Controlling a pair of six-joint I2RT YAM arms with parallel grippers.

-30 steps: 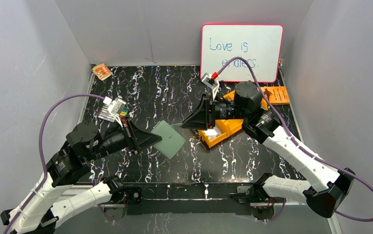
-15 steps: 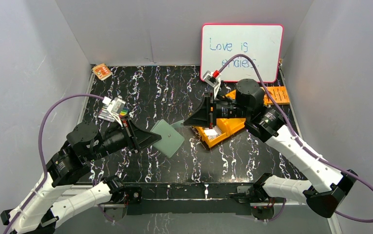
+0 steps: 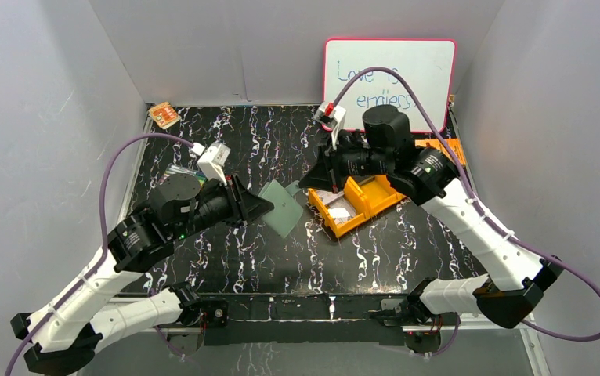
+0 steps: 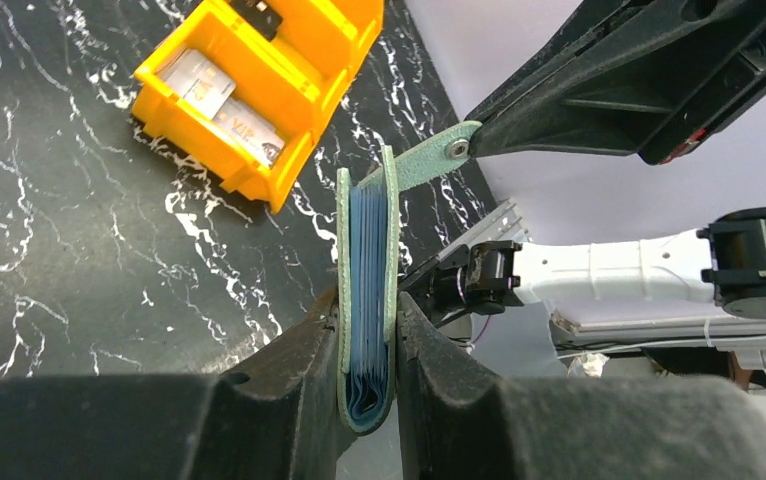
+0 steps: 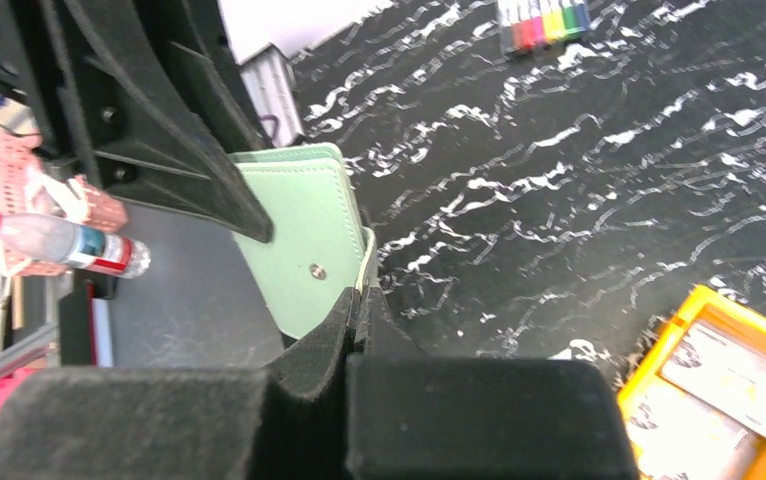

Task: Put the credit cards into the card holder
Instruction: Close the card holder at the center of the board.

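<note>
left tool (image 3: 268, 207) and right tool (image 3: 304, 185) both clamped, nose to nose

We find the centre blocked: the left gripper (image 3: 269, 207) and right gripper (image 3: 304, 186) meet at the card holder (image 3: 283, 211). The orange tray (image 3: 371, 202) stands just to its right, and the gap between them looks tight. Bare table (image 3: 234, 141) lies far-left and along the near edge. The whiteboard (image 3: 391, 78) walls the far right.

We see a whiteboard (image 3: 389, 82), an orange tray (image 3: 369, 202) just in front of it, and a small orange packet (image 3: 164, 115) far to its left.
</note>
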